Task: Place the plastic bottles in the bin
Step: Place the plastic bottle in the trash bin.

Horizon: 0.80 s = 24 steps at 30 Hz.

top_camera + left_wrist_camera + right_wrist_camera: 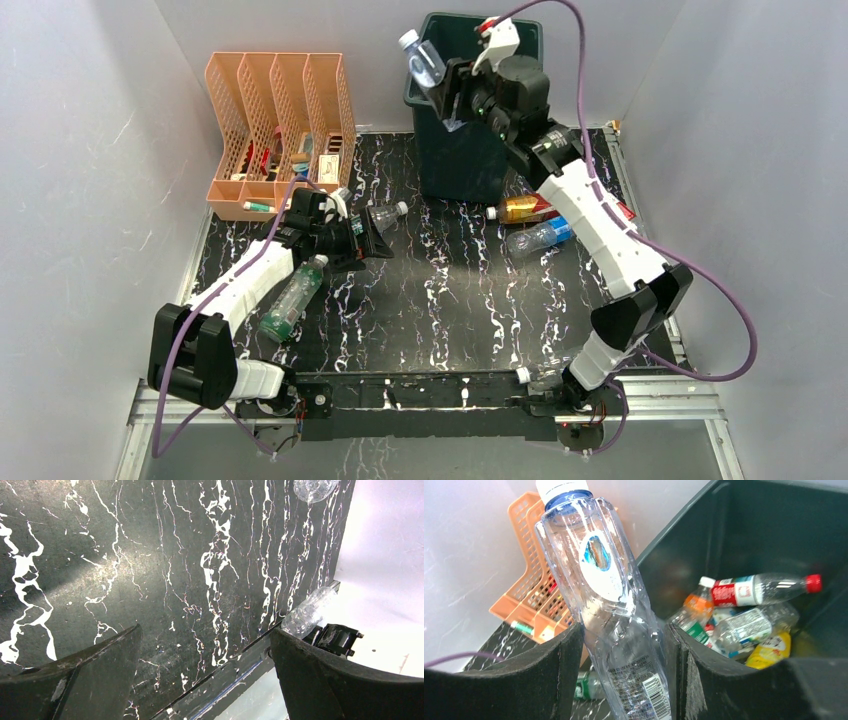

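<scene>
1. Top external view: the right fingers (455, 95) hang at the bin's (465, 165) left rim, clamped on a clear bottle (424, 62) with a white cap.
2. Right wrist view: that bottle (609, 580) fills the gap between both fingers, and its base is cut off by the frame's bottom edge.
3. Inside the bin lie a red-capped bottle (764, 589), an orange-labelled bottle (694, 605), a yellow bottle (769, 650) and others. They overlap, so I cannot tell the count.
4. Right of the bin's foot, an amber bottle (525, 208) and a blue-labelled bottle (540, 237) lie on the table (450, 300), partly behind the right arm.
5. Left of the bin's foot, the left fingers (370, 240) are spread wide with only table between them. A small bottle (388, 215) lies just beside them; I cannot tell whether they touch.
6. Farther left of the bin, a green-labelled bottle (293, 297) lies beside the left arm.
7. Left of the bin, by the wall, stands the organizer (280, 130), its contents too small to tell.
8. Well in front of the bin, an edge bottle (540, 378) is mostly hidden by the right arm's base.
</scene>
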### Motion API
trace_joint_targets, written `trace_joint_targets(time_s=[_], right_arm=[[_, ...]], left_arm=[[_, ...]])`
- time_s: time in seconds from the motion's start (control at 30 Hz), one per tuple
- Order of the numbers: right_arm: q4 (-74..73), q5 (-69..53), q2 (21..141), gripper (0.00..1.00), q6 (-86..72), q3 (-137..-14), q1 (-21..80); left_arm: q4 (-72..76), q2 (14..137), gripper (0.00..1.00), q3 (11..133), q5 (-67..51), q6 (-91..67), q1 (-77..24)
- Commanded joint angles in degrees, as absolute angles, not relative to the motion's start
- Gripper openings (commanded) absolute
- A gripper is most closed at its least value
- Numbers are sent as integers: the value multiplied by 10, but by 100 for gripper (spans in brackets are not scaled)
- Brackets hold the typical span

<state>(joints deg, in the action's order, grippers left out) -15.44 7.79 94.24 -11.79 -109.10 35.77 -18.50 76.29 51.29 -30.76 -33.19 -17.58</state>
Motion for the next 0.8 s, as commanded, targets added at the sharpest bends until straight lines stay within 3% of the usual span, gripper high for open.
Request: trace_joint_targets(time_s=[0.0,0.57,0.63,0.77], right_arm=[[-102,35,958,39,-119,-1157,308],[-75,-79,1120,42,-187,-1282,131],[-86,-91,1132,48,-192,-1294,125],[-88,-94,1126,77,-192,-1282,125]], left_arm=[[-205,756,98,533,-312,-330,-179],[-202,773,98,538,-309,-330,-187],[-201,773,98,537,-308,-330,-187],[-198,774,98,533,-309,-331,-188]])
